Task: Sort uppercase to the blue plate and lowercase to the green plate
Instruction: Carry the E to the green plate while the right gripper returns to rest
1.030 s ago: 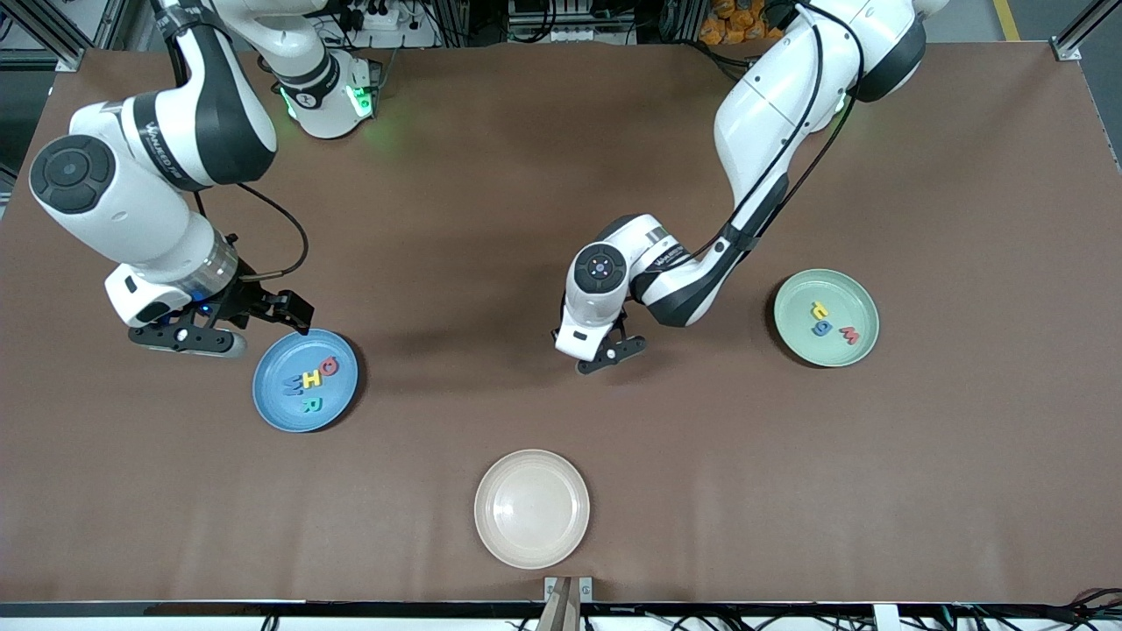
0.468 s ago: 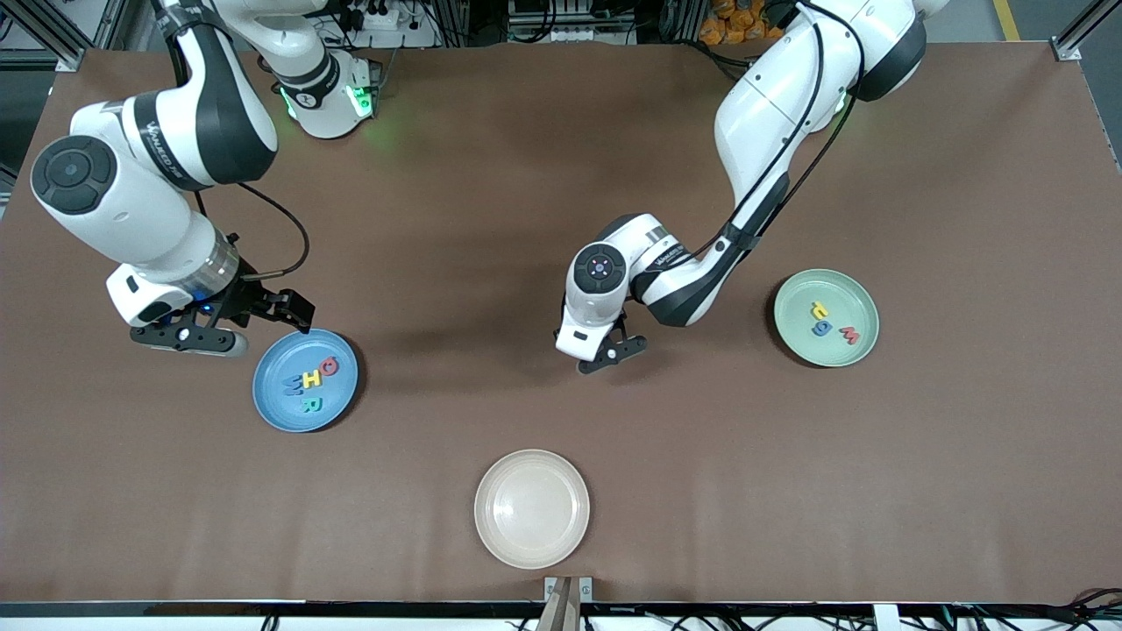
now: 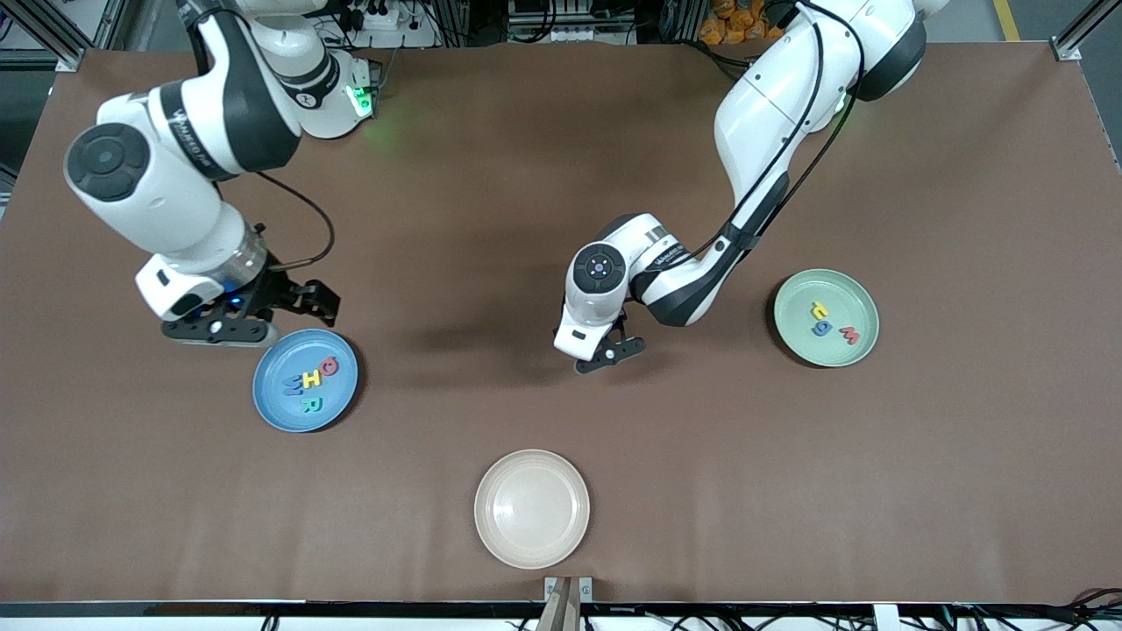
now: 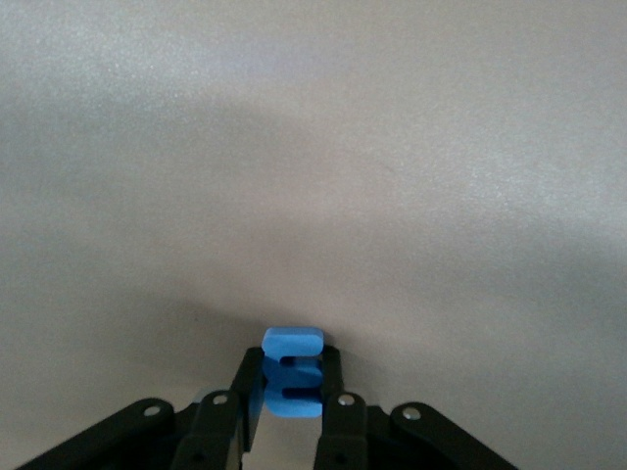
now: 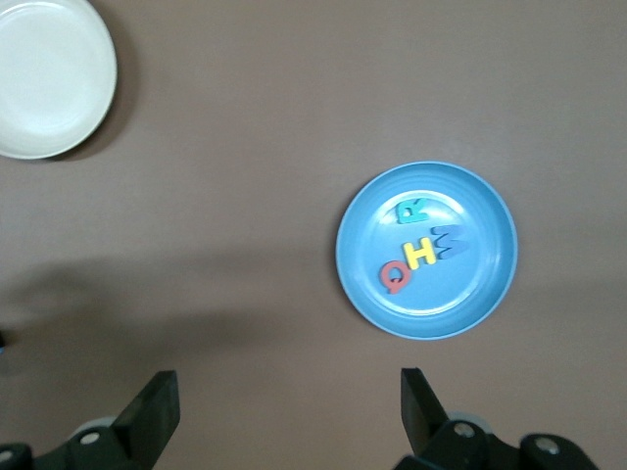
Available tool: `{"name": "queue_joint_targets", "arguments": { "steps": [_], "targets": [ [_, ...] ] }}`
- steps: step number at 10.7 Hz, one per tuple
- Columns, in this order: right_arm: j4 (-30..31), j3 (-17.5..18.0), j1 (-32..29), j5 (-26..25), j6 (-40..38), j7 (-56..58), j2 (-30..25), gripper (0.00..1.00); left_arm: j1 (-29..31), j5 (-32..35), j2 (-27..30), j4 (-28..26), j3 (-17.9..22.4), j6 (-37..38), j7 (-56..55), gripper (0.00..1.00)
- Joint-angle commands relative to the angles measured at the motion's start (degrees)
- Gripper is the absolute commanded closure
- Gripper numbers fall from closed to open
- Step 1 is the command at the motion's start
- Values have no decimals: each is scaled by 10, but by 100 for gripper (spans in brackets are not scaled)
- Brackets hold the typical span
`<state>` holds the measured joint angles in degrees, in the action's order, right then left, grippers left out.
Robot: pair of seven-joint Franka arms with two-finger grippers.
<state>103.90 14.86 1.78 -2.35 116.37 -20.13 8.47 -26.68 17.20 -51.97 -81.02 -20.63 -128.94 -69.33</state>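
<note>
Now the left gripper [image 3: 605, 358], mid-frame, grips the blue m [image 4: 292, 374], which needs carrying to the green plate [image 3: 863, 349]; the right gripper [image 3: 263, 320] is moving, open.

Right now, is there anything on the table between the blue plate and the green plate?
No objects lie there. In the front view, only the left gripper hangs over that stretch between blue plate and green plate.

blue foam letter [image 4: 291, 373]: lower part hidden between left gripper [image 4: 290, 411] fingers, which letter unreadable | left gripper: arms cut by frame edge at 6 o'clock | cream plate [image 5: 44, 78]: cut off at 10 o'clock corner, right wrist view
</note>
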Motion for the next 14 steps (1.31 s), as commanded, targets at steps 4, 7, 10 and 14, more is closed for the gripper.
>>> {"name": "queue_joint_targets", "arguments": {
  "steps": [4,7,10,14],
  "targets": [
    [-4,4,-33,5,-33,56,-17,0,10,7,35,4,13,114,109,100],
    [-11,3,-56,1,-75,86,-61,0,50,7,77,-13,8,186,188,100],
    [-58,-25,-71,9,-155,161,-94,0,105,7,138,-86,6,197,279,100],
    [-122,-34,-75,14,-230,193,-109,0,192,8,240,-230,6,157,417,100]
  ]
}}
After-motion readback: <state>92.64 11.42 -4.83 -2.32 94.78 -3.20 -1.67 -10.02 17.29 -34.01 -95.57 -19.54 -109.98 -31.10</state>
